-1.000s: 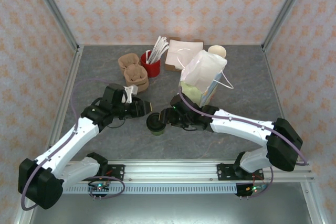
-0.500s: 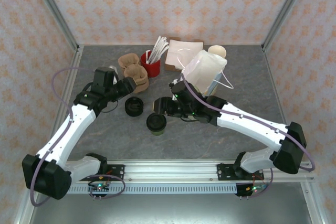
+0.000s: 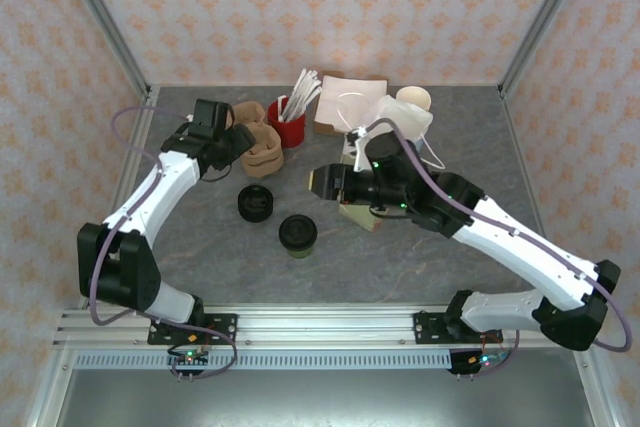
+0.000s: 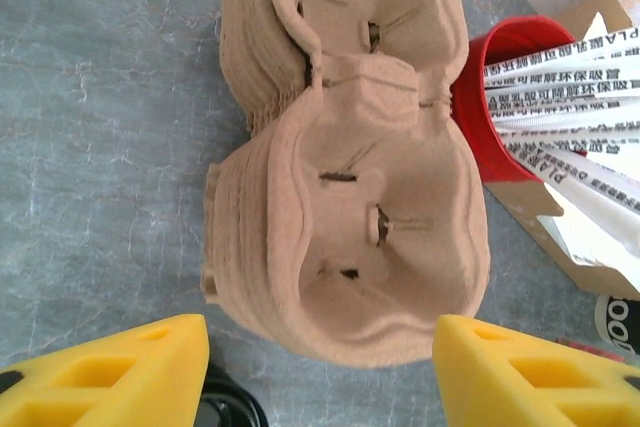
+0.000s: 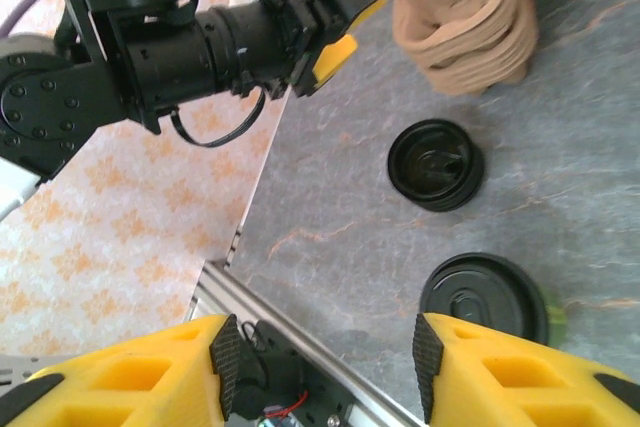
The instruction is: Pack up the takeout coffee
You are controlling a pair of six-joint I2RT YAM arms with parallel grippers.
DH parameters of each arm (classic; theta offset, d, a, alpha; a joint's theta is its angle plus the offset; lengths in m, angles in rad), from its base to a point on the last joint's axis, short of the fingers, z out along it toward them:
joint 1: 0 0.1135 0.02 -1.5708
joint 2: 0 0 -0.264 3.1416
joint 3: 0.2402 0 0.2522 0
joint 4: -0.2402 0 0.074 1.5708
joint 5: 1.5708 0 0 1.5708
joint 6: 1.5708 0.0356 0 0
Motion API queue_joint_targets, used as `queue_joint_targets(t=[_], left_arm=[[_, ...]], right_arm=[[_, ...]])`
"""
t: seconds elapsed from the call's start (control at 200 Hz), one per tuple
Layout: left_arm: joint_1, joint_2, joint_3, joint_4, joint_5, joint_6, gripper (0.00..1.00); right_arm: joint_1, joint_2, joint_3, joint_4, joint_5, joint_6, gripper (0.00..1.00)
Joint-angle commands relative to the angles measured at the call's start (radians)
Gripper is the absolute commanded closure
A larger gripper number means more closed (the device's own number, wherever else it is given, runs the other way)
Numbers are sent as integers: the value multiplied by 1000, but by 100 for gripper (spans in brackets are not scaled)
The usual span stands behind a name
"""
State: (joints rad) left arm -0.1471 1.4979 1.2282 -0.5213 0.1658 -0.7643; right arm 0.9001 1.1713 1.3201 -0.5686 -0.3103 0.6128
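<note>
Coffee: the takeout coffee (image 3: 297, 235), a small paper cup w/ a round black plastic lid, stands upright front-centre on the worktop (image 3: 200, 247), apart from both claws. Not packed yet.
Left claw (image 4: 320, 379): yellow fingers spread wide, nothing betw. them, poised just short of the stack of brown moulded-pulp cup carriers (image 4: 350, 197).
Right claw (image 5: 320, 377): also spread and empty; it hovers above the worktop w/ the coffee below and off to one side.
Step, by the look of it: the left arm's going for a carrier to seat the cup in.
Doing it well: take the top carrier only. One finger inside a well, the other outside the wall, pinch the top rim, not the whole stack. Lift slow and straight so nested ones drop away.
Watch: the red cup of paper-wrapped stirrers (image 4: 500, 97) sits just beside the stack, so an outer finger could clip it. A loose low black lid (image 3: 256, 204) lies near, betw. stack and coffee.
Bag: white paper bag w/ handles (image 3: 392, 132) stands behind the right arm; can't tell how open its mouth is.
Surface: grey marble-look, flat, prob. slick, so the stack may slide if nudged.
Room: aluminium frame posts, peach-patterned wall panels on three sides.
</note>
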Motion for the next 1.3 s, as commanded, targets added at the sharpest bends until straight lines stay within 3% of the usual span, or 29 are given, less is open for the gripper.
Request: queue_joint_targets(t=[0.0, 0.13, 0.395, 0.54, 0.876, 1.296], left_arm=[[15, 33, 61, -14, -47, -13, 44], [20, 78, 93, -29, -47, -13, 53], [20, 126, 100, -25, -59, -21, 54], [20, 150, 104, -16, -47, -23, 66], [20, 183, 96, 1, -43, -27, 65], [19, 185, 100, 17, -15, -20, 80]], right_arm=[[-40, -44, -2, -63, 12, -34, 50], [-62, -74, 1, -103, 32, -53, 50], [-82, -141, -19, -140, 77, -68, 50], [-84, -163, -22, -155, 94, -79, 50], [-86, -194, -35, -169, 123, -79, 50], [-86, -197, -51, -162, 128, -77, 50]])
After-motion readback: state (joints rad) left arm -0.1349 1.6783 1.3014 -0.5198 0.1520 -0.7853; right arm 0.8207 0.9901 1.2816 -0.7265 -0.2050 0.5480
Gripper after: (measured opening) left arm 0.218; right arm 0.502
